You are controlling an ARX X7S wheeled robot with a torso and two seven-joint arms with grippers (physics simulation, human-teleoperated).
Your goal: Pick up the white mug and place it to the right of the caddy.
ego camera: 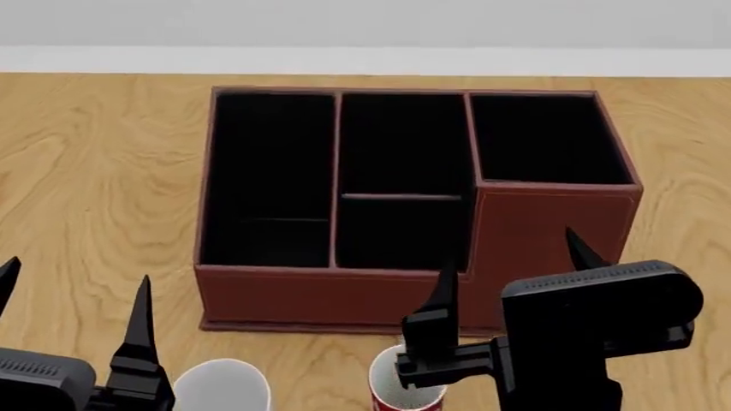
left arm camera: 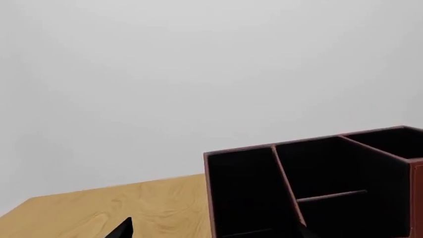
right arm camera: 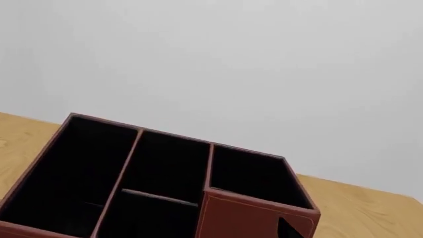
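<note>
Right claw (ego camera: pixel 508 278): two black fingers spread apart, nothing between them, hanging over the caddy's near right corner; one fingertip (ego camera: pixel 443 287) stands just above the red mug (ego camera: pixel 402 396), the other points up by the taller end section. The claw's body hides part of the caddy's front wall and most of the red mug; only that mug's rim and a strip of red side show at 6 o'clock in the head view. Left claw (ego camera: pixel 74 295): fingers likewise parted and empty, at 7 o'clock, its outer finger cut by the frame edge. In its own wrist view only two dark fingertips poke in. White mug (ego camera: pixel 222 387): on the tabletop (ego camera: pixel 103 171) just beside the left claw's inner finger, in front of the caddy's near left corner, well left of the red mug; only its rim and upper wall show, handle not to be made out, bottom cut off. Caddy (ego camera: pixel 331 295): centre of the tabletop, black compartments open upward, taller section at its right end. Contact between mugs and claws cannot be told.
</note>
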